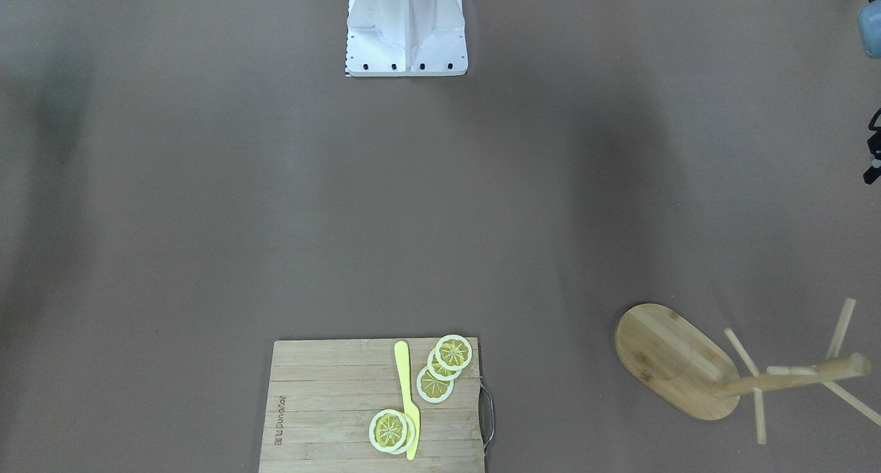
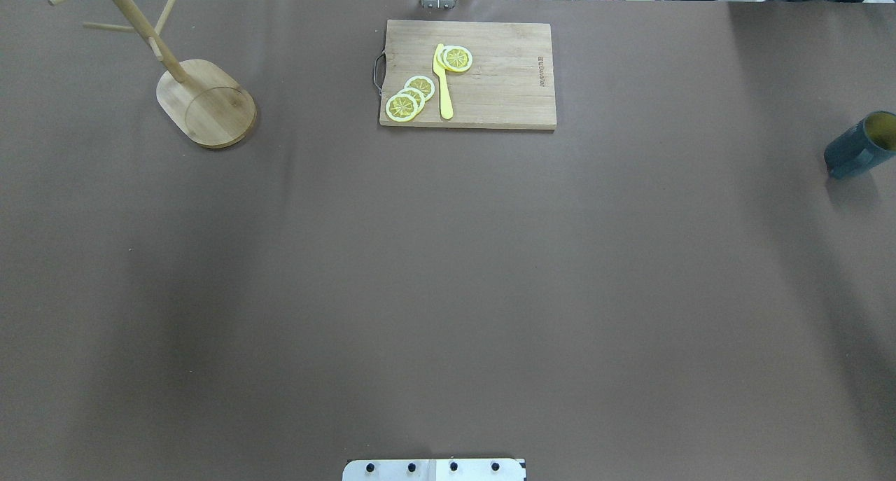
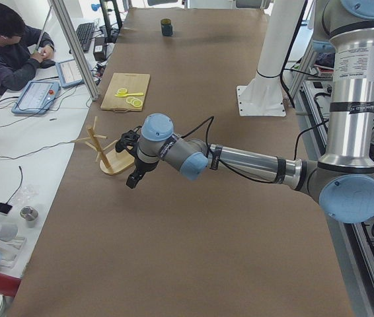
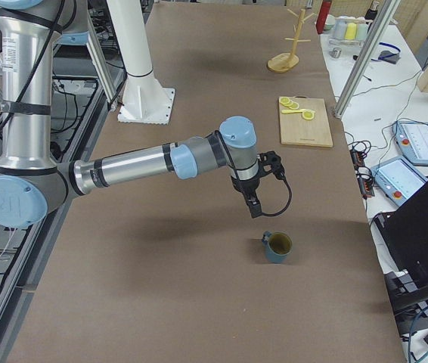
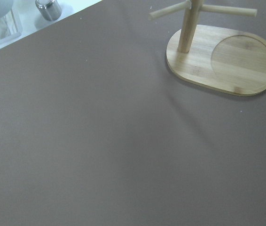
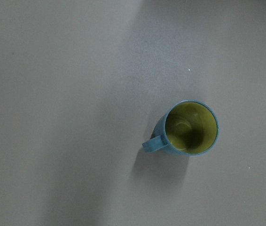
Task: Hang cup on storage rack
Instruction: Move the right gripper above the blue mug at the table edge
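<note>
Brown worktop (image 2: 448,292): one plain surface carrying the cup, the rack and the cutting board.
Cup (image 2: 859,146): slate-blue with an olive inside, standing upright on the worktop at the 3 o'clock edge of the overhead view, with nothing touching it. From the right wrist camera I look straight into its mouth, and the handle points to about 8 o'clock.
Storage rack (image 2: 206,103): a bamboo mug tree standing on its oval base at 10 o'clock in the overhead view, well apart from the cup.
Right end effector (image 4: 253,208): hangs over the worktop near the cup, which sits at 5 o'clock from it in the right side view — the two are apart. It is open.
Left end effector (image 3: 134,179): above the worktop near the rack's base, seen only in the left side view — it is open too.
Cutting board (image 2: 490,75): at 12 o'clock in the overhead view, with lemon slices (image 2: 413,96) and a yellow knife (image 2: 443,85) lying on it.
</note>
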Motion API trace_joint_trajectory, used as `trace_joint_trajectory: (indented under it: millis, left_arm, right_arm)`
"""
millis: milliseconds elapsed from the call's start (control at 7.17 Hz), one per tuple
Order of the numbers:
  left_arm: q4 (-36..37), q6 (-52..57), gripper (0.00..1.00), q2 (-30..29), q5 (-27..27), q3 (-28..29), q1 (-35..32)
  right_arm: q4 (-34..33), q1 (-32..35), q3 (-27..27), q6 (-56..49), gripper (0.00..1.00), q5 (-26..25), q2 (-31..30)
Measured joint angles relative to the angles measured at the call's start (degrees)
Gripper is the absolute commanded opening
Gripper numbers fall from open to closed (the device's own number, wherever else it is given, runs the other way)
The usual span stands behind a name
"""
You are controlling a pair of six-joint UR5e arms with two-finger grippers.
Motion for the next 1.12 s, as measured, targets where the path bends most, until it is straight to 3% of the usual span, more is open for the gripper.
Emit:
trace_joint_trajectory:
  millis: [279,837,1116]
  left_arm:
    - [-2.10,0.20,0.99,0.21,0.19,0.86,-0.01]
    - [-3.86,0.08,0.99,0.92,0.35,1.44,0.05]
    - [-3.92,0.01,0.99,0.98,0.29,1.61,0.03]
  right_arm:
    - [6.12,-0.73,-1.75,1.70,1.00,1.48,-1.26]
    - [9.74,-7.85,-2.91,6.94,0.99,-0.66,-1.60]
    - [17.34,-8.75,-7.72,7.20,0.99,-1.43,-1.36]
